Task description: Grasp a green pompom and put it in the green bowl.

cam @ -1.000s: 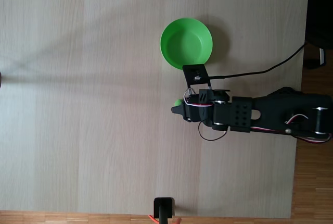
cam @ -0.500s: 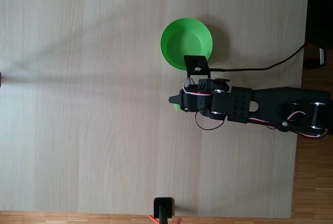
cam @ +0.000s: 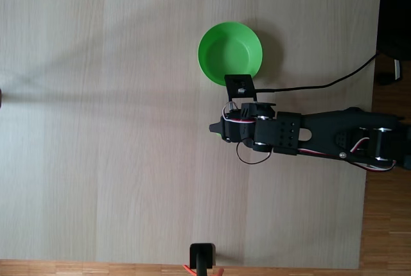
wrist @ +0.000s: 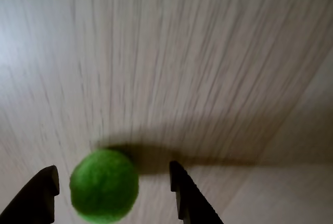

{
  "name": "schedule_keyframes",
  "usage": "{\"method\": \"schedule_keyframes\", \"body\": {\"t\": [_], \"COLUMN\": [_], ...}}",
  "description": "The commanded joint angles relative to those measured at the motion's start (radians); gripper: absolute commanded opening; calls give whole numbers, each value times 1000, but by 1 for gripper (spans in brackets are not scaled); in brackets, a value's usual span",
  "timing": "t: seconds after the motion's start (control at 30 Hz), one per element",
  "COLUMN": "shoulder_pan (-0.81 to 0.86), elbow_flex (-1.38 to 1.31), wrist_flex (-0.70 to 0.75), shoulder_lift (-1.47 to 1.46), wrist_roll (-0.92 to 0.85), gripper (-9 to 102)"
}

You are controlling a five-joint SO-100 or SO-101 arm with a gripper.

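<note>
In the wrist view the green pompom lies on the pale wood table, a fuzzy bright-green ball between my two dark fingers. My gripper is open around it, with a narrow gap to the left finger and a wider one to the right finger. In the fixed view my gripper points left and mostly covers the pompom. The green bowl stands empty just above the gripper there, close to the wrist camera mount.
A black cable runs from the arm to the table's right edge. A small black stand sits at the table's bottom edge. The table stretches bare to the left of the gripper.
The gripper has shifted slightly over the pompom. The green ball peeked out at the gripper's tip in the earlier fixed frames and is now mostly covered by it.
</note>
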Motion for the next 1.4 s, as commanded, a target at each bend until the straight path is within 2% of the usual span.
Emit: {"method": "schedule_keyframes", "body": {"t": [0.0, 0.67, 1.2, 1.37], "shoulder_pan": [6, 6, 8, 8], "elbow_flex": [-40, -35, -26, -41], "wrist_flex": [-5, -5, -57, -54], "shoulder_lift": [-6, -9, 2, 17], "wrist_roll": [-3, -14, -3, -3], "gripper": [25, 25, 0, 0]}}
